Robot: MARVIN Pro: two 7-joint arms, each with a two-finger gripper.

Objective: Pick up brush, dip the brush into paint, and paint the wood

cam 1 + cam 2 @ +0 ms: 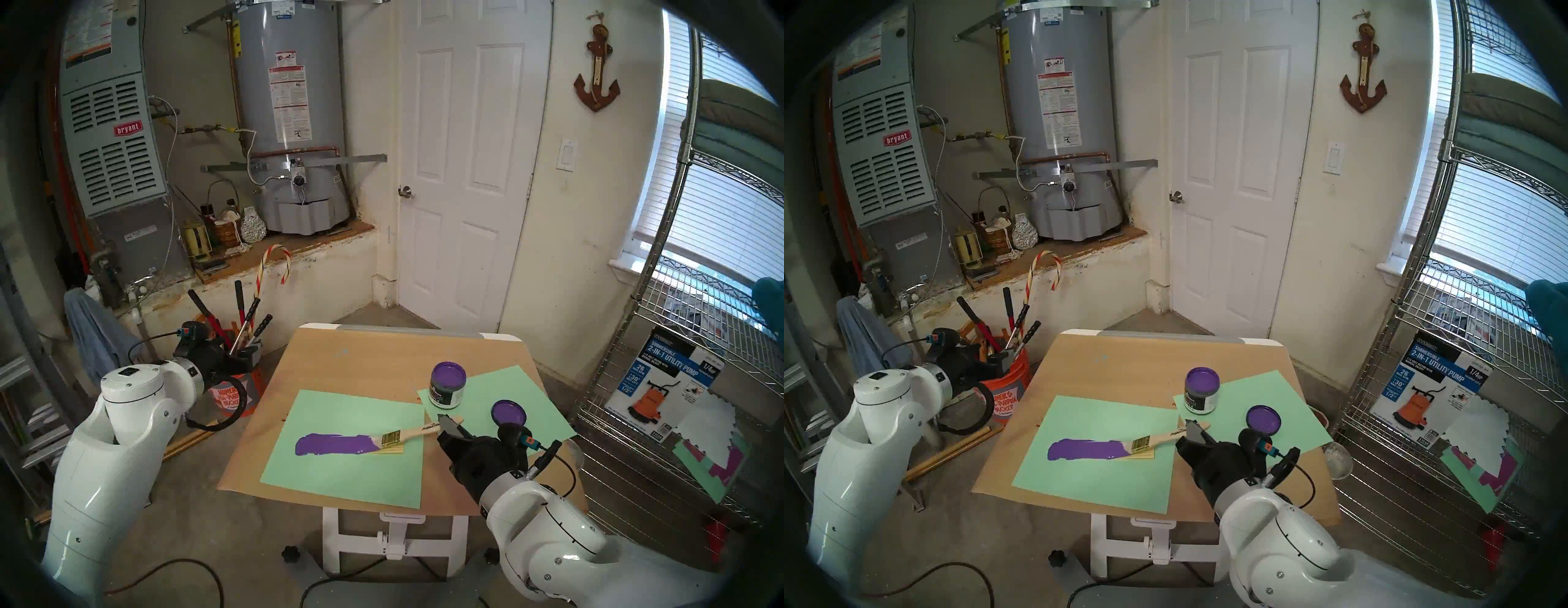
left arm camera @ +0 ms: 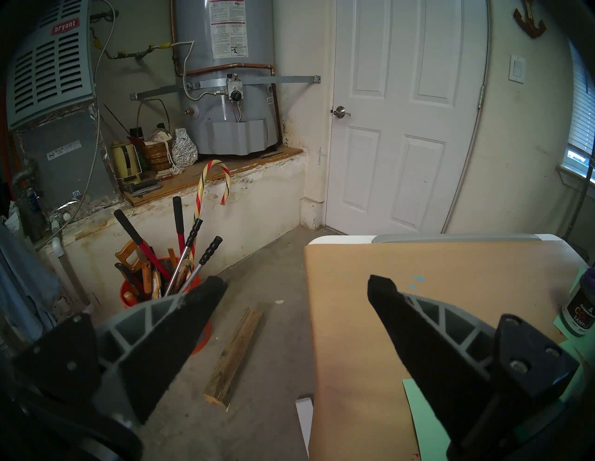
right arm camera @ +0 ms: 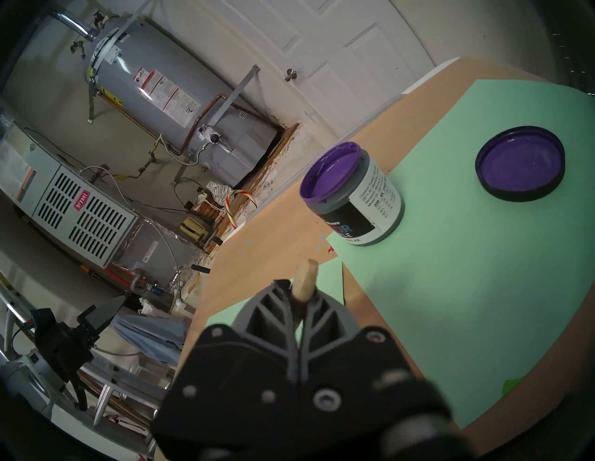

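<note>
Notably, right gripper (image 1: 450,424) jaws were clamped near the brush (image 1: 413,433) handle end, bristles on the mostly purple wood (image 1: 339,444), so leverage could've twisted it; left gripper (image 2: 296,289) jaws apart.

- A grey water heater (image 1: 288,119) stands on a raised ledge in the back corner, with a Bryant furnace (image 1: 112,140) to its left.
- A white panelled door (image 1: 466,170) is shut; a rusty anchor (image 1: 596,76) hangs on the cream wall beside it.
- Daylight comes through window blinds (image 1: 712,204) behind a wire shelf rack (image 1: 662,339).
- The floor is bare concrete (image 1: 237,535), with an orange bucket of tools (image 1: 1004,395).
</note>
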